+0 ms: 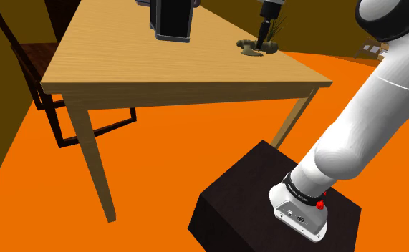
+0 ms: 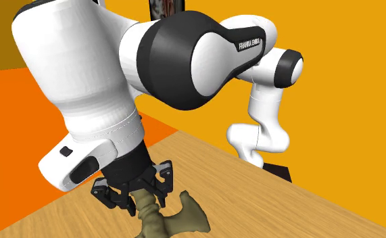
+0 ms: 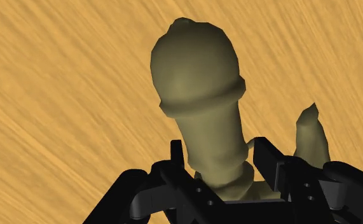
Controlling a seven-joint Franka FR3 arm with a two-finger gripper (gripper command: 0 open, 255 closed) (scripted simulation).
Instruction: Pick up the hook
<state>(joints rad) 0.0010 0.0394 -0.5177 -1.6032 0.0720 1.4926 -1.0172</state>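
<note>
Hook (image 3: pixel 199 83): olive, lying flat on the worktop (image 1: pixel 160 71) near its far edge, at the shoulder view's right. It's directly under the gripper (image 3: pixel 219 156).

Key relation: the stem sits between the fingers (image 3: pixel 178 162). Its long axis runs out ahead of the gripper to a knobbed end, so the closing line crosses the stem square-on. The curved prong pokes up just beside one finger, outside the gap.

Fingers are part open and straddling the stem, with a sliver of gap each side. They hold nothing yet, by my read. The hook looks to be resting on the wood in the second exterior view (image 2: pixel 171 220), gripper (image 2: pixel 144 199) low over it.

Next move, as I judge it: close, then lift. The prong could snag the finger.

Writing: "FRANKA EMIKA" on the arm (image 2: pixel 251 46). No other text is readable.

Black box (image 1: pixel 172 18) further back on the worktop, well apart.
</note>
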